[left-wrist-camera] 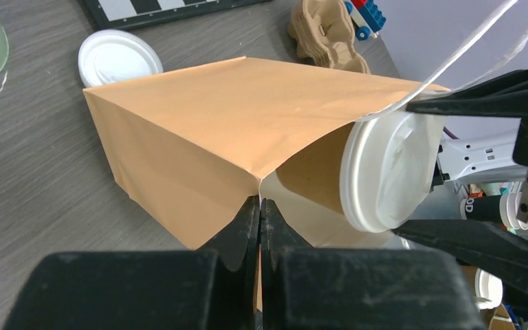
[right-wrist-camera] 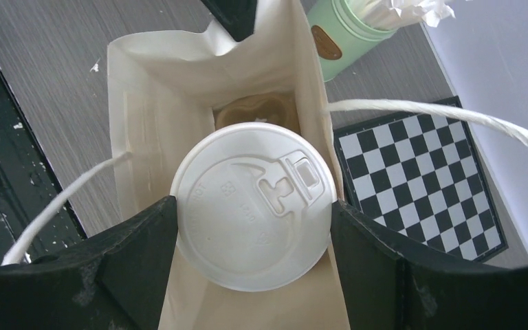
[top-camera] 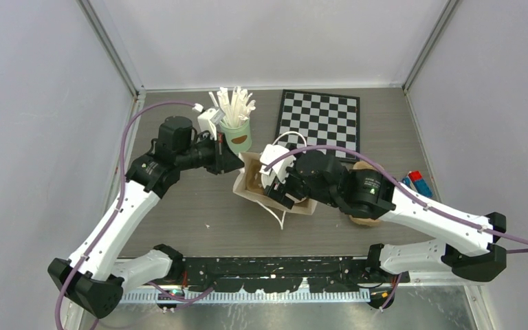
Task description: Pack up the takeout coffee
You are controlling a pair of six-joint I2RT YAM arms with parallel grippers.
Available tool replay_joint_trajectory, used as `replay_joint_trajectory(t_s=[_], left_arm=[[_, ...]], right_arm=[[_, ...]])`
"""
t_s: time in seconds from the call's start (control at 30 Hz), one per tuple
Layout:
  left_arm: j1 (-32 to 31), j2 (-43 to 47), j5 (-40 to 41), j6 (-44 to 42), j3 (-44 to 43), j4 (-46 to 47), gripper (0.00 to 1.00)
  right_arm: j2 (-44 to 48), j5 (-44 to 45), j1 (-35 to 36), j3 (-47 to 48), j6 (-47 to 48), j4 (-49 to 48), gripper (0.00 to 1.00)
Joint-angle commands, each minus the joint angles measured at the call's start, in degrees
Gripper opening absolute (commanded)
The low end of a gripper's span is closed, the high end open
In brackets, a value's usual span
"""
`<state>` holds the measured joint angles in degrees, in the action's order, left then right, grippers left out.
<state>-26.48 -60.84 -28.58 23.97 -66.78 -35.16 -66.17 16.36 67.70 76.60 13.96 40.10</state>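
A tan paper bag (left-wrist-camera: 213, 130) is upright, mouth open upward. My left gripper (left-wrist-camera: 260, 206) is shut on the bag's rim edge and shows as a black tip (right-wrist-camera: 234, 14) in the right wrist view. My right gripper (right-wrist-camera: 254, 210) is shut on a takeout coffee cup (left-wrist-camera: 316, 172) by its white lid (right-wrist-camera: 254, 203), holding it in the bag's mouth. Something brown (right-wrist-camera: 254, 110) lies deep in the bag; I cannot tell what. Another round white lid (left-wrist-camera: 117, 58) sits on the table beyond the bag.
The mint-green can of white sticks (top-camera: 236, 130) stands just behind the left gripper (top-camera: 239, 163). A checkerboard (top-camera: 320, 120) lies at the back. The brown pulp tray (left-wrist-camera: 326, 38) and coloured blocks (top-camera: 416, 182) sit to the right, by the right arm.
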Motion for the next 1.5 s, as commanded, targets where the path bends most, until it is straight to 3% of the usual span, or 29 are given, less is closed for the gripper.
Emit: replay_joint_trajectory(t_s=[0.0, 0.2, 0.4, 0.7, 0.83, 1.07, 1.33, 1.4, 1.47], left_arm=[[0.3, 1.3, -2.2, -0.7, -0.1, 7.5, 0.00], [0.3, 2.1, -1.3, -2.5, -0.1, 3.0, 0.00], [0.3, 3.4, 0.4, -2.8, -0.1, -0.6, 0.12], [0.3, 5.3, 4.4, -0.6, -1.8, -10.3, 0.52], [0.3, 5.9, 7.1, 0.9, -2.6, -15.1, 0.59], [0.3, 5.6, 6.4, 1.3, -2.5, -18.3, 0.60], [0.3, 5.7, 4.2, 1.4, -0.6, -14.4, 0.56], [0.3, 6.1, 3.6, 1.7, 0.4, -13.3, 0.52], [0.3, 6.6, 2.5, 1.7, 1.1, -12.7, 0.43]], right_arm=[[-0.6, -2.1, 0.1, -1.1, 4.7, -5.2, 0.79], [1.8, -5.0, 0.1, -7.6, 8.8, -10.2, 0.79], [1.6, -6.6, 0.1, -10.0, 10.8, -10.4, 0.77], [1.9, -6.0, 0.1, -12.1, 13.9, -9.9, 0.77], [1.6, -6.7, 0.1, -11.9, 14.2, -9.3, 0.77], [0.6, -6.7, 0.1, -11.7, 15.6, -8.8, 0.76], [-2.5, -8.0, 0.2, -10.6, 17.9, -10.8, 0.76], [-3.3, -8.1, 0.3, -10.3, 18.4, -11.0, 0.76], [-3.8, -7.8, 0.3, -10.5, 19.1, -11.5, 0.76]])
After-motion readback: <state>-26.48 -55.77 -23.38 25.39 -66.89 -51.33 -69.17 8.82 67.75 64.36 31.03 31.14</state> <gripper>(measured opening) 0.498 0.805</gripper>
